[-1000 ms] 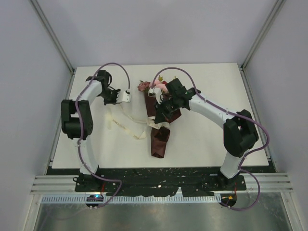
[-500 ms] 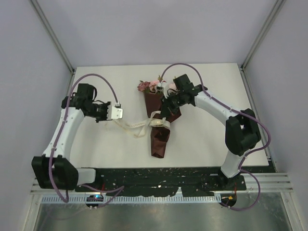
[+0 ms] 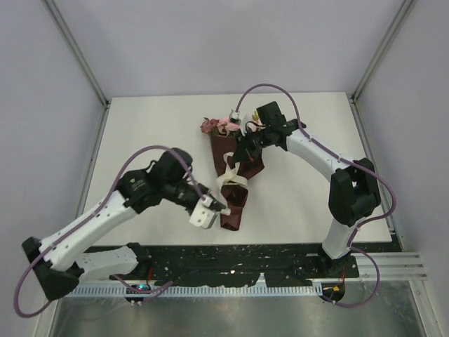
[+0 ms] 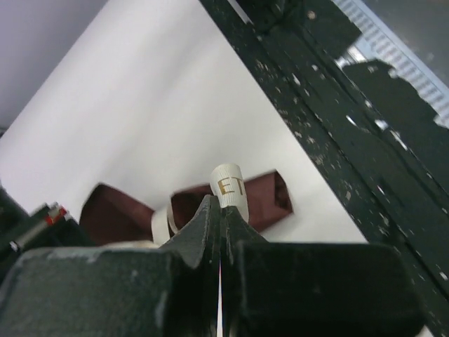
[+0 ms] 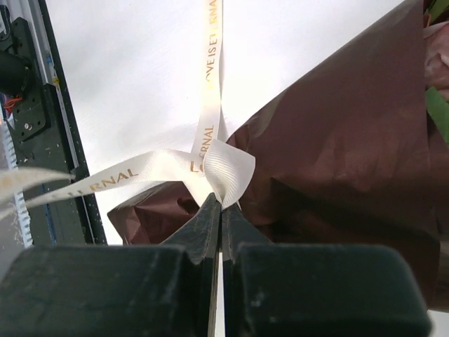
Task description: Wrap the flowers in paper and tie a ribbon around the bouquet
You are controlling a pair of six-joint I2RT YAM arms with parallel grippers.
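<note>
The bouquet is a cone of dark maroon paper [image 3: 236,205] lying mid-table, with the pink flowers [image 3: 217,125] showing at its far, wide end. The cream ribbon [image 3: 232,180] crosses the cone's middle. My left gripper [image 3: 216,208] is at the cone's narrow near end, shut on a ribbon [image 4: 230,188] end with gold letters; the paper [image 4: 263,198] lies just beyond my left gripper [image 4: 221,208]. Over the cone's upper part, my right gripper [image 3: 236,155] is shut on a fold of ribbon [image 5: 226,172] where strands cross. In that view my right gripper [image 5: 221,200] faces the paper [image 5: 337,140] and flowers [image 5: 436,62].
The white table [image 3: 140,126] ends at a black base strip [image 3: 231,256] along the near edge, also seen close by in the left wrist view as the black base strip [image 4: 351,119]. Grey walls and frame posts [image 3: 77,53] enclose the sides and back.
My left arm has swung from the far left to the near centre, carrying its ribbon end to the cone's narrow tip. My right gripper has shifted slightly farther back, still holding ribbon.
</note>
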